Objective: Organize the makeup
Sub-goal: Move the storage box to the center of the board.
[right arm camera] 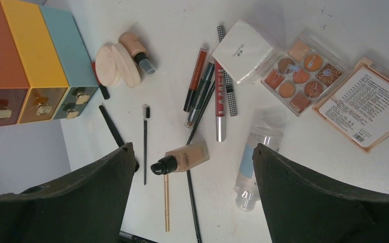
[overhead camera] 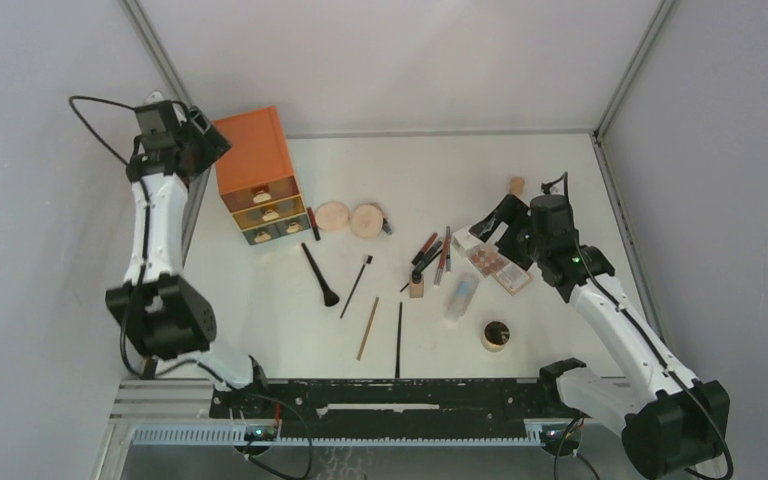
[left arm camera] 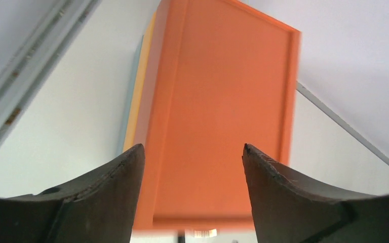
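Note:
The makeup lies scattered on the white table: two round tan compacts (overhead camera: 332,215), a black brush (overhead camera: 320,275), a wooden pencil (overhead camera: 368,327), a black pencil (overhead camera: 399,338), red pencils (overhead camera: 440,255), a clear tube (overhead camera: 460,295), a reddish-pan palette (overhead camera: 488,260) and a small jar (overhead camera: 496,335). My left gripper (overhead camera: 195,130) hovers open by the back-left corner of the orange three-drawer box (overhead camera: 257,160), fingers apart over its top (left arm camera: 218,101). My right gripper (overhead camera: 490,225) hangs open above the palette (right arm camera: 304,71), tube (right arm camera: 256,162) and a foundation bottle (right arm camera: 185,158), holding nothing.
The box's drawers (right arm camera: 35,106) are closed. A white packet (right arm camera: 243,50) and a peach carton (right arm camera: 367,106) lie beside the palette. A spoolie wand (overhead camera: 357,285) lies mid-table. Grey walls and metal frame rails (left arm camera: 20,91) close in on the left and the back.

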You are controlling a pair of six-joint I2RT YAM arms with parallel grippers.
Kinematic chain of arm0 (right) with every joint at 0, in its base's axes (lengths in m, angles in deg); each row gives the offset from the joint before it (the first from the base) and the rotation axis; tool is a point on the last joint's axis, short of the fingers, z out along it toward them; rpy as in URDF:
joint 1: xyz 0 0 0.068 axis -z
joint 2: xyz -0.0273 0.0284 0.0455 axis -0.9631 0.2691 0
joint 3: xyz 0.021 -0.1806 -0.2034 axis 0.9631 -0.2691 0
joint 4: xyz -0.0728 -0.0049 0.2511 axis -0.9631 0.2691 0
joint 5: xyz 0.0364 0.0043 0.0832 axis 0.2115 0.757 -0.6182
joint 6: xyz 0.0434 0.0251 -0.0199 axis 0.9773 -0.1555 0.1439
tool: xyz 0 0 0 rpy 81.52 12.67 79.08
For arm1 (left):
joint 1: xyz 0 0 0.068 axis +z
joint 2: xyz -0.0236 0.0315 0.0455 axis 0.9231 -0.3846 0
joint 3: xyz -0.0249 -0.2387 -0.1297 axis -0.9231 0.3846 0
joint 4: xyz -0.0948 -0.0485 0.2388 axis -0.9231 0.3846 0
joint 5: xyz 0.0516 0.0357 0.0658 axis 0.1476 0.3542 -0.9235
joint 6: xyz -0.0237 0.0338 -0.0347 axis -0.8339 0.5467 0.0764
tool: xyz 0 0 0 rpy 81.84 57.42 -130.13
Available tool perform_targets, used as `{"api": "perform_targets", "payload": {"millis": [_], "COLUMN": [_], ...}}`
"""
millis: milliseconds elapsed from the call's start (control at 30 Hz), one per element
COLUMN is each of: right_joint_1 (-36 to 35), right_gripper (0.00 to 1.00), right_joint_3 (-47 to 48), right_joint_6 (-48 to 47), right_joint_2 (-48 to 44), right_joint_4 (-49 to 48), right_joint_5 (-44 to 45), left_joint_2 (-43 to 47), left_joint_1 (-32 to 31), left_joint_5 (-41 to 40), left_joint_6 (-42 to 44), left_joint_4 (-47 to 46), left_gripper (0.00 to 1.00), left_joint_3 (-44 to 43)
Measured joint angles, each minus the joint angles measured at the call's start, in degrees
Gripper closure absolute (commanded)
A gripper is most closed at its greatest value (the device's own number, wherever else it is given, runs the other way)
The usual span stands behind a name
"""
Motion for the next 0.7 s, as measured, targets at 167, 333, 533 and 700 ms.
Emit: {"api": "perform_targets", "payload": {"millis": [167, 333, 533, 700], "right_joint_1": [0.0, 0.0, 0.0, 0.0], "right_gripper": [0.07, 0.07, 0.07, 0.07], "right_joint_3": [-1.8, -2.3, -2.3, -2.4], "right_joint_6": [-0.2, -0.4, -0.7, -0.9], "right_joint_2": [0.0, 0.7, 0.9, 0.8], "right_joint_4": [-0.1, -0.2, -0.9, -1.0], "right_joint_5": [-0.1, -0.7, -1.4, -1.6], "left_joint_2": [17.1, 28.2, 25.7, 20.4], "left_joint_1": [-2.6, -12.6, -21.4, -21.4], "left_joint_5": [-4.5, -13.3, -21.3, -23.5], "left_joint_6": [3.6, 7.7, 8.5, 8.4], "left_joint_4": [-0.7, -1.1, -0.4, -0.8], "left_gripper": [0.23, 0.25, 0.24, 0.25], "left_joint_3": [9.2, 19.7, 28.7, 29.0]}}
